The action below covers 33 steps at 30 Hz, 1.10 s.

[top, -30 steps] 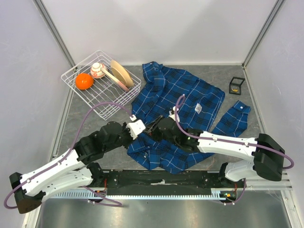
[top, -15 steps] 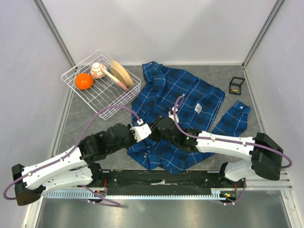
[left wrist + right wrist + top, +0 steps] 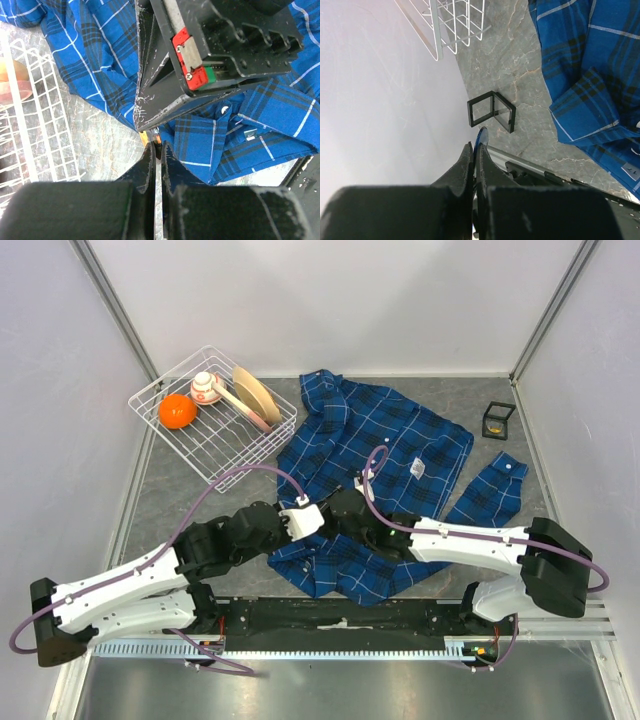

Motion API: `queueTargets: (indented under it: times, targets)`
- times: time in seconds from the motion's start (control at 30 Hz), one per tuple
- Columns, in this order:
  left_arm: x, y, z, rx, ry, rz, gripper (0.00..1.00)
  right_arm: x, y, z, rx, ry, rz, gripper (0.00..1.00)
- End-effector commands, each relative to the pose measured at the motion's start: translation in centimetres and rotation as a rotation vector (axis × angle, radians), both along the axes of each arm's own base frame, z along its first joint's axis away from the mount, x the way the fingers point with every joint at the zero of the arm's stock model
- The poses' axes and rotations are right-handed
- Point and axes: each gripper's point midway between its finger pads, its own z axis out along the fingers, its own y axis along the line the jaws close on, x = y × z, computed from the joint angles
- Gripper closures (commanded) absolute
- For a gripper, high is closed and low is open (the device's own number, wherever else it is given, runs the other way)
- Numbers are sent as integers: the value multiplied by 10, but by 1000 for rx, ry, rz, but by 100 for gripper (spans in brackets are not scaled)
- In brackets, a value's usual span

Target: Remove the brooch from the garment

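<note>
The garment (image 3: 390,440), a blue plaid shirt, lies crumpled in the middle of the table. Both grippers meet over its lower left part. In the left wrist view a small orange-yellow piece, the brooch (image 3: 146,137), sits right at the tips of my left gripper (image 3: 156,146), which is shut on it. The right arm's black fingers (image 3: 150,95) come down onto the same spot from above. My right gripper (image 3: 479,144) is shut, with a small thin piece sticking out between its tips. From above, the left gripper (image 3: 318,520) and the right gripper (image 3: 328,512) nearly touch.
A white wire basket (image 3: 215,455) with an orange, a wooden plate and a small round toy stands at the back left. A small black box (image 3: 497,420) sits at the back right. A small black open frame (image 3: 490,110) shows on the table in the right wrist view.
My left arm has turned a little, up against the right gripper. The right gripper has closed.
</note>
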Motion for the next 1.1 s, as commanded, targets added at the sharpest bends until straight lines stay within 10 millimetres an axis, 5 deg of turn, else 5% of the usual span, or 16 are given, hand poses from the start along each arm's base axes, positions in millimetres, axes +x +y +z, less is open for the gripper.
queueTargets:
  times: [0.0, 0.17, 0.33, 0.5, 0.53, 0.7, 0.73, 0.77, 0.83, 1.07]
  targets:
    - [5, -16, 36, -146, -41, 20, 89, -13, 18, 22, 112, -43, 79, 100]
    - [-6, -5, 44, -230, 32, 86, 62, -12, 20, 19, 105, -139, 115, 100]
    - [-20, 18, 78, -386, 61, 156, 33, -4, 27, 16, 64, -333, 167, 100]
    - [-24, 72, 138, -631, 10, 344, 31, -5, 56, 2, -14, -581, 330, 100]
    - [-24, 81, 147, -682, 11, 381, 31, -6, 67, 14, 33, -648, 352, 100]
    - [-30, 131, 189, -906, -49, 502, 30, -13, 133, -8, 88, -731, 549, 100]
    - [-31, 136, 192, -935, -50, 514, 30, -12, 145, 9, 148, -774, 545, 100]
    - [-31, 141, 194, -954, -58, 527, 30, -10, 153, -9, 141, -761, 562, 100]
    - [-33, 148, 197, -982, -64, 533, 30, -10, 170, -1, 175, -775, 570, 100]
    - [-25, 149, 189, -952, -95, 581, 29, -21, 203, -43, 166, -733, 615, 100]
